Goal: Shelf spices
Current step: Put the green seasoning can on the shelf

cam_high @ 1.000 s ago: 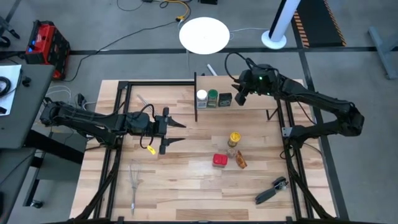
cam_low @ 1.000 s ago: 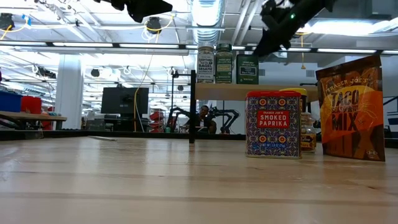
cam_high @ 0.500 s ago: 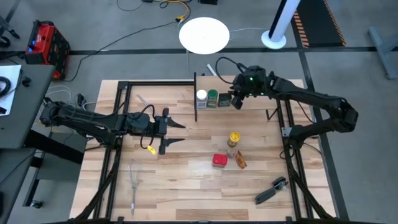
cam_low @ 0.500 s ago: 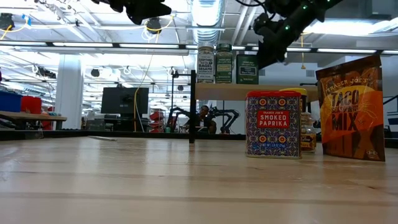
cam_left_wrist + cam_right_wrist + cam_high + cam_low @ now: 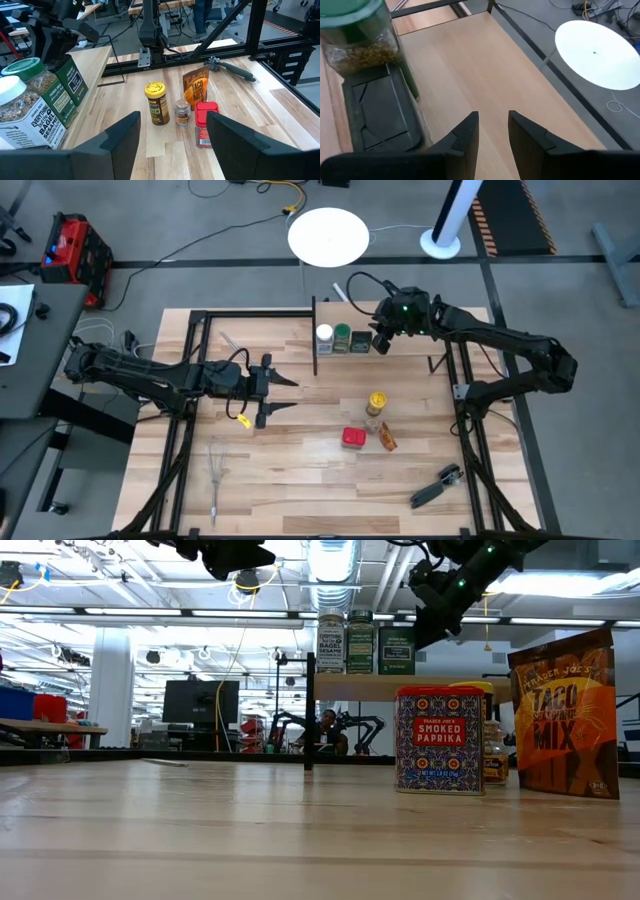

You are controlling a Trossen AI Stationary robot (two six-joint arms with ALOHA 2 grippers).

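Right gripper (image 5: 379, 341) lowered over the last second, now just beside the dark square tin (image 5: 362, 339) at its 3 o'clock, fingers nearly together. Left gripper (image 5: 283, 393) spread, idle.

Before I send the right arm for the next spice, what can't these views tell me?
- Small jar: label too small in the left wrist view; hidden behind the paprika tin in the low view.
- Yellow-capped jar: low view shows only its cap above that tin.
- Shelf: right end hidden by the taco mix packet in the low view.
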